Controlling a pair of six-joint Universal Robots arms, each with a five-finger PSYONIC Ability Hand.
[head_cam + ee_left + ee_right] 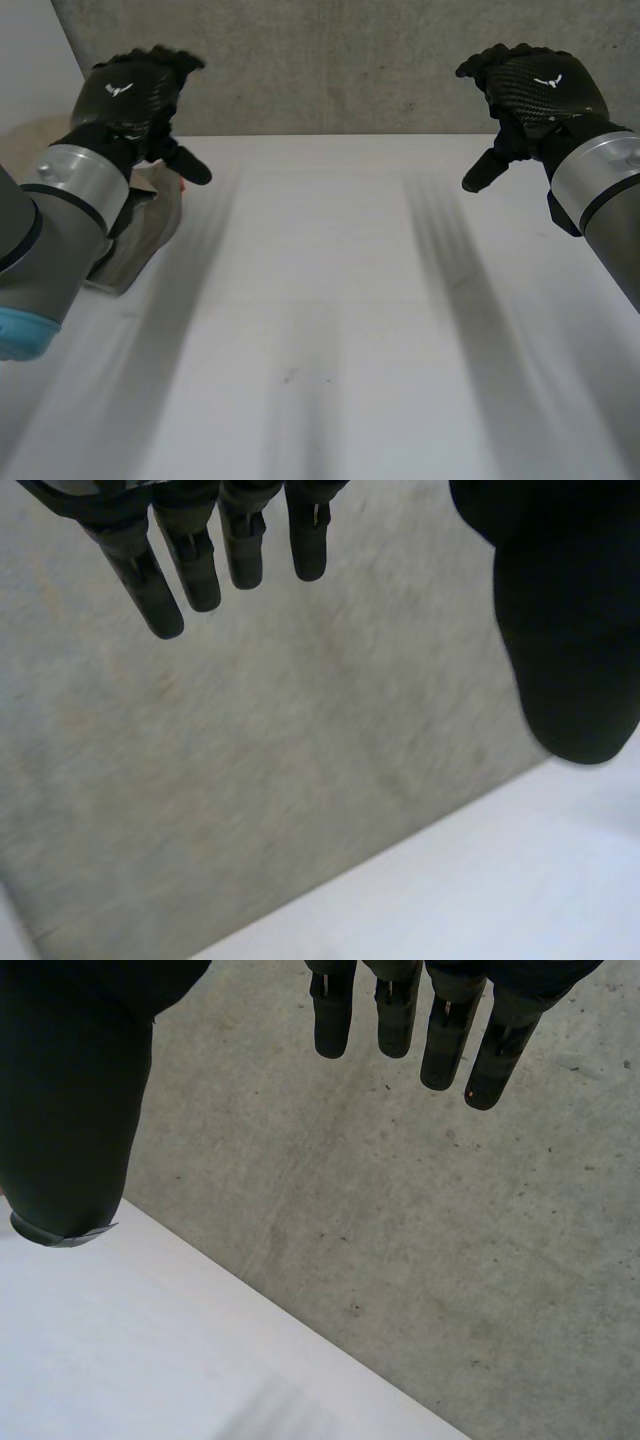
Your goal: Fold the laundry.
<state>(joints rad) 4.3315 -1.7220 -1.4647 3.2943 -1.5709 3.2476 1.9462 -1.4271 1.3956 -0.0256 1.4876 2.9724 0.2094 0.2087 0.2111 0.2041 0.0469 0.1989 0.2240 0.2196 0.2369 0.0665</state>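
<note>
Left arm [62, 205] overlaps the beige cloth [146, 240] lying beneath the spread left robot hand [135, 95].

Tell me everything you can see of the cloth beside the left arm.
The cloth is pale grey-beige fabric, soft-looking, lying loosely bunched on the white table near its left edge. The left forearm covers part of it, so its full shape and garment type cannot be told. A small red-orange patch shows at its far end. The left hand hangs above it, open and empty, not touching it.
</note>
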